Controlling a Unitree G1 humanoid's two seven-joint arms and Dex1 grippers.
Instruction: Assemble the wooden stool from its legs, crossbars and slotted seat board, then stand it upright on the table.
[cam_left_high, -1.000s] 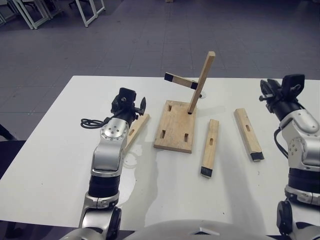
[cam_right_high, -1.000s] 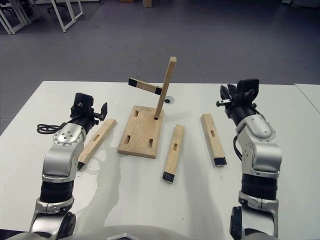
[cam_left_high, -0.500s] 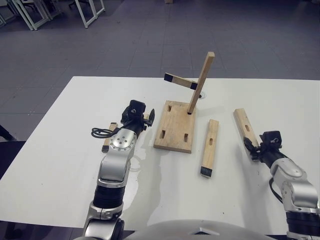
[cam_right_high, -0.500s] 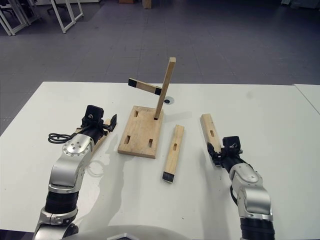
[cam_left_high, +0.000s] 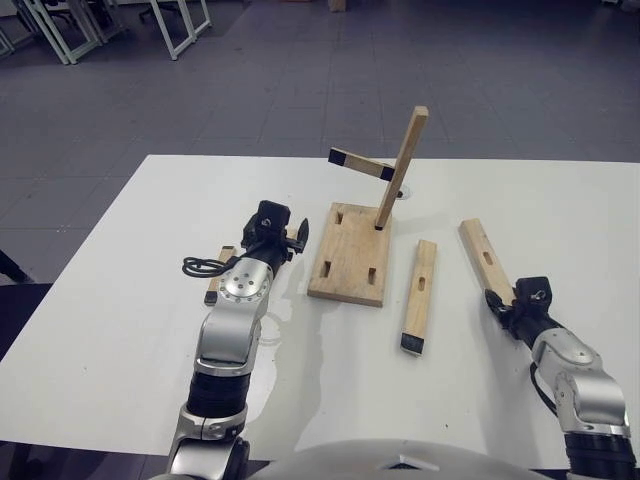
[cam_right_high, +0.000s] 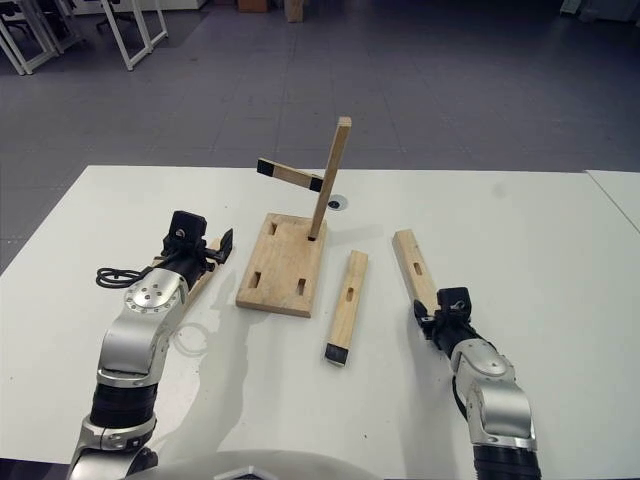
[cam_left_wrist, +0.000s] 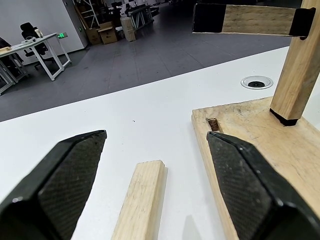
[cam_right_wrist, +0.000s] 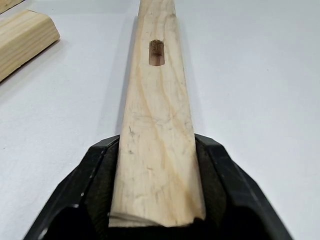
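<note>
A: Right side?

B: Right gripper (cam_right_wrist: 157, 150) clamped on the near end of the right leg (cam_left_high: 482, 258). Leg lies flat, angling away toward the far left, slot facing up. Bare table (cam_left_high: 120, 300) on its right, out to the table's right edge.

A: Left side?

B: Left gripper (cam_left_wrist: 155, 150) has its fingers (cam_left_wrist: 60, 185) wide apart, held well above the left leg's (cam_left_wrist: 140, 205) far end. There is a gap on each side and no contact that I can see. Board (cam_left_high: 348, 255) is just beside that gripper, to its right.

A: Centre?

B: Board lies flat mid-table with its slots up. Upright leg (cam_left_high: 402, 165) is seated in the far right slot, leaning right. Crossbar (cam_left_high: 362, 162) juts from it to the left, above the board, with a black end. Mid leg (cam_left_high: 420, 295) lies flat between board and right leg, apart from both, black tip toward the robot.

A: Room to move?

B: Wide bare table in front of the board and left of the left arm. Grommet (cam_left_wrist: 256, 82) sits behind the board, with the far edge a little way beyond it.

A: Hard to see?

B: Left arm covers part of the left leg from above, including its near end. Right leg's near end is buried in the gripper. I cannot tell how deep the upright leg sits in its slot.
</note>
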